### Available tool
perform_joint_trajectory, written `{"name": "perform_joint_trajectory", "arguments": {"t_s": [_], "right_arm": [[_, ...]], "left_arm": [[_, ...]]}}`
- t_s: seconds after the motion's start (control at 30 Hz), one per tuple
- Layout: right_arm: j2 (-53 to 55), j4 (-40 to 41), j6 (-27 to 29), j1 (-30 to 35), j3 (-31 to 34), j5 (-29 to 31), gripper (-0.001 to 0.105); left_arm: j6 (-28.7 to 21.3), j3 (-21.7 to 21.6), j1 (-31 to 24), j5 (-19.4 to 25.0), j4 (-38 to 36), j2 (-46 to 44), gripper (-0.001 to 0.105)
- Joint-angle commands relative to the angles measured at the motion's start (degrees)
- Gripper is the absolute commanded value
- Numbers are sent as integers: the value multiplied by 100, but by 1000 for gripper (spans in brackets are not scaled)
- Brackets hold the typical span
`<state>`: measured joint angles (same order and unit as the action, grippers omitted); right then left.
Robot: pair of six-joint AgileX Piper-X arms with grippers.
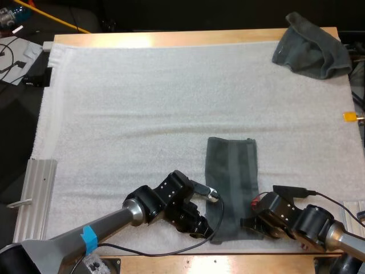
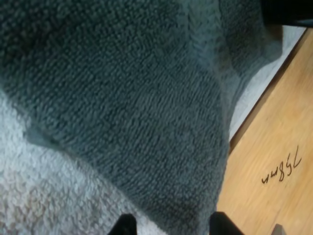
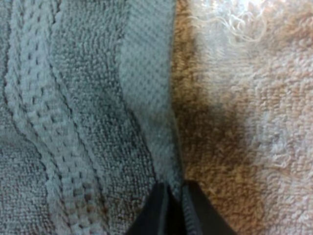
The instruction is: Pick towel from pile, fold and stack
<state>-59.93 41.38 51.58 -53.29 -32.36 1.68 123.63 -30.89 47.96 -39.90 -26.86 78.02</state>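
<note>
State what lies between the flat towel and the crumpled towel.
Only bare white mat, seen in the high view, separates the flat towel from the crumpled towel.

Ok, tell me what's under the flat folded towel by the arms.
The flat towel lies on the white mat, which shows beside it and beyond it. The mat beneath it is covered, so whether anything else lies under the towel cannot be seen.
</note>
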Motion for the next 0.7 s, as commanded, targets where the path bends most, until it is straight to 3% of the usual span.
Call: {"name": "perform_joint_trajectory", "arguments": {"t_s": [0.0,0.03,0.17,0.5,0.6,0.67], "right_arm": [[40,51,25,-2,-15,-26,0],[33,30,29,7,-23,-26,0],[27,29,29,11,-18,-36,0],[42,107,1,8,-10,-68,1],[45,119,8,11,0,-70,1],[57,122,9,0,1,-70,1]], "left_arm": [[26,-16,37,41,63,9,43],[-10,-11,36,54,47,18,48],[-50,-15,110,120,-9,10,53],[-16,-7,733,335,58,217,51],[4,3,776,354,91,240,46],[23,5,775,389,78,230,34]]}}
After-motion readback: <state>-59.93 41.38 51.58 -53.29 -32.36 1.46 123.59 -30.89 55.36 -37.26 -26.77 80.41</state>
